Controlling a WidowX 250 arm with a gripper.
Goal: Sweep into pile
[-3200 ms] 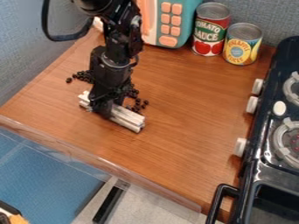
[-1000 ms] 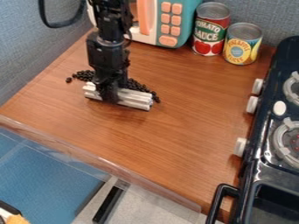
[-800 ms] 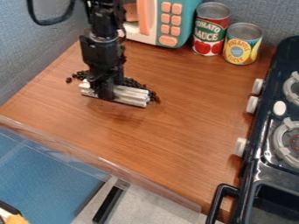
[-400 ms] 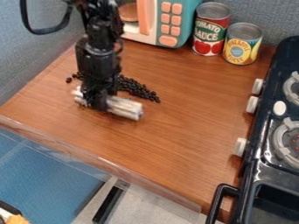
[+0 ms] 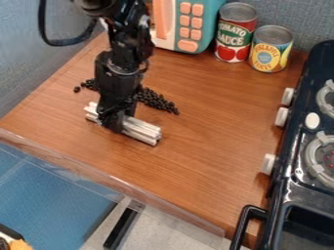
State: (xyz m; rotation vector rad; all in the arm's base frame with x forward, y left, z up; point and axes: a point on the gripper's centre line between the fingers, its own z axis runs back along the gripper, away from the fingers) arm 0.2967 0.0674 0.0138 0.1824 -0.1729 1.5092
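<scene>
Black beads: on the wooden counter (image 5: 196, 146), in a loose slanting band (image 5: 156, 100) on the camera's side of the toy microwave (image 5: 209, 17), partly hidden behind the arm.
Stray bead (image 5: 77, 89): at the band's left end, farther left of the microwave than the rest.
White ribbed bar (image 5: 141, 132): on the opposite side of the band from the microwave, slanted much like the band, a little apart from the visible right-hand beads.
Gripper (image 5: 117, 123): clenched on the bar near its middle, pointing down, with a length of bar free on either side.
Stroke in hand: probably a broadside push toward the microwave, slow enough to herd rather than scatter.
Bar height: low and level along its whole length; a raised end could let beads slip under. Contact with the wood hard to tell.
Bar ends: best swung a little inward on later strokes, to shorten the band into a heap.
Left end: worth a separate pass from outside the stray bead.
Pile: only partly made, by the look of the spread.
</scene>
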